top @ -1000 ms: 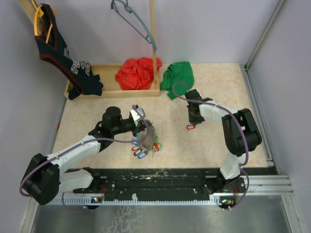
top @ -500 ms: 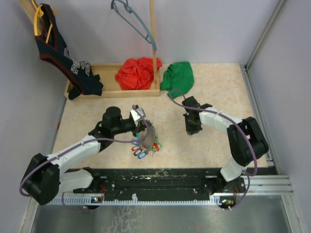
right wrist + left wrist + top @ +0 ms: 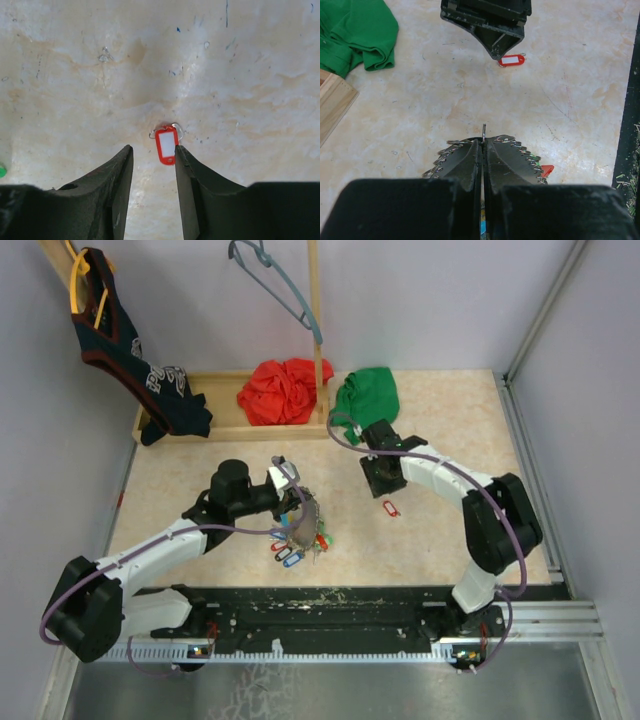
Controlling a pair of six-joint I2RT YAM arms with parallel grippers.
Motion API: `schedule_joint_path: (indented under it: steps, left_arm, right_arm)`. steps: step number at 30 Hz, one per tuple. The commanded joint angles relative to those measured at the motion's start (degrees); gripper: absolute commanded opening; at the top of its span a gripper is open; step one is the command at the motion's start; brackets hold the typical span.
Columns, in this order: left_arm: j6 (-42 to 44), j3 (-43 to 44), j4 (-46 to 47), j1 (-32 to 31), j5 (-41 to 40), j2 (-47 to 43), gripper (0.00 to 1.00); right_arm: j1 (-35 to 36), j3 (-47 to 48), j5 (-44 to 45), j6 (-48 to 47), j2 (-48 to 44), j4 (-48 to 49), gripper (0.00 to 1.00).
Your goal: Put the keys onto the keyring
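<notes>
My left gripper [image 3: 298, 498] is shut on the grey wire of the keyring [image 3: 312, 516] and holds it well above the table. A bunch of keys with red, green and blue tags [image 3: 296, 546] hangs from the ring. In the left wrist view the wire [image 3: 483, 131] sticks out between the closed fingers, with small rings fanned out on both sides. One red-tagged key [image 3: 390, 507] lies alone on the table. My right gripper [image 3: 377, 484] is open above it. In the right wrist view the red tag [image 3: 166, 144] lies just beyond the open gripper [image 3: 152, 156], untouched.
A green cloth [image 3: 366, 397] lies just behind the right gripper. A wooden tray [image 3: 222, 430] at the back holds a red cloth [image 3: 282, 390], and a dark garment [image 3: 165, 395] hangs from a yellow hanger. A blue-grey hanger [image 3: 275, 285] hangs above the tray.
My right gripper has swung left and toward the back. The red-tagged key, under its tips earlier, now lies uncovered on the table. The left arm has not moved.
</notes>
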Motion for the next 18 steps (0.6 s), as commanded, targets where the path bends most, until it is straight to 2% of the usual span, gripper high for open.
schedule_joint_path:
  steps: [1, 3, 10, 14, 18]
  left_arm:
    - [-0.3, 1.6, 1.1, -0.4, 0.5, -1.5, 0.00]
    - [-0.2, 1.6, 1.1, -0.4, 0.6, -1.4, 0.00]
    - [0.0, 1.6, 1.0, -0.4, 0.7, -1.3, 0.00]
    - [0.1, 1.6, 1.1, -0.4, 0.6, -1.3, 0.00]
    - [0.1, 1.6, 1.0, -0.4, 0.4, -1.4, 0.00]
  right_arm:
    - [0.0, 2.0, 0.2, -6.9, 3.2, -0.2, 0.40]
    - [0.0, 1.8, -0.3, -8.5, 3.5, 1.0, 0.46]
    - [0.0, 3.3, -0.1, -9.6, 7.6, 2.5, 0.47]
    - [-0.6, 3.1, -1.0, -8.7, 9.2, 2.4, 0.44]
    - [-1.6, 2.5, -2.4, -6.2, 9.4, 2.4, 0.34]
